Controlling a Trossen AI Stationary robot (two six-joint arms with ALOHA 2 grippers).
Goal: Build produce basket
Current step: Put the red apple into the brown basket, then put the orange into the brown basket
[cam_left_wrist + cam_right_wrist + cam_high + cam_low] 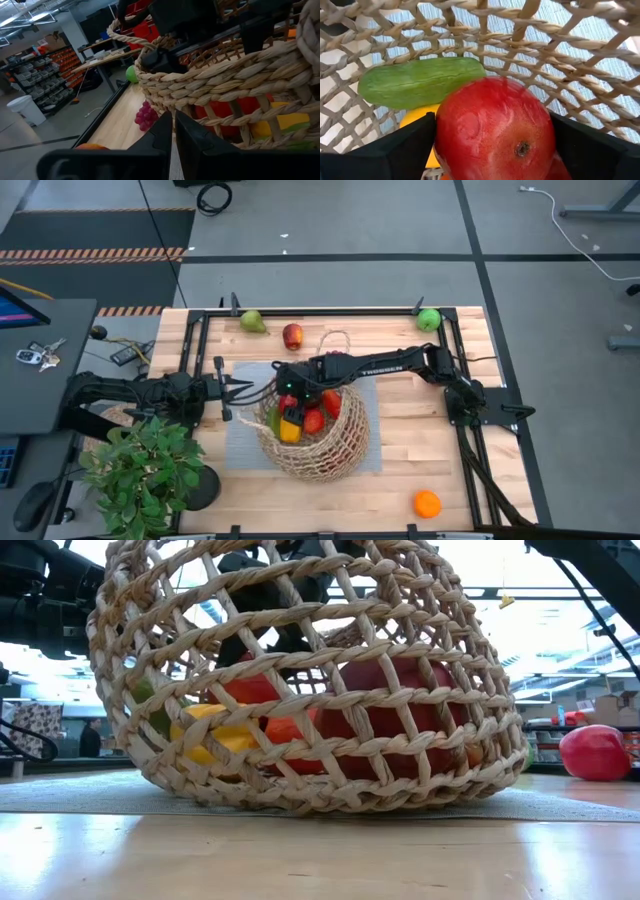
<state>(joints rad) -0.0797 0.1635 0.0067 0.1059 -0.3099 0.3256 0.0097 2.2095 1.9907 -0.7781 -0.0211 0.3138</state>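
Note:
The tan wicker basket (318, 435) sits tilted on a grey mat (240, 445) at mid-table, and it also shows in the low view (300, 690). Inside lie red, yellow and green pieces (300, 418). My right gripper (290, 387) reaches down into the basket and is shut on a red apple (495, 130), above a green cucumber-like piece (420, 82) and a yellow piece (412, 120). My left gripper (248, 390) is shut, and its tips (173, 125) stand at the basket's left wall (215, 85). My right gripper pinches the red apple's two sides (442, 135) between its two fingers (385, 150). It comes from above, pointing down into the basket. I cannot tell whether the apple rests on the pieces beneath it. My left gripper's tips are at the basket's wall; I cannot tell whether they touch it.
On the table's far side lie a green pear (252, 321), a red apple (292, 336), purple grapes (146, 116) and a green apple (429, 319). An orange (427, 503) lies near the front right. A potted green plant (140, 470) stands at the front left.

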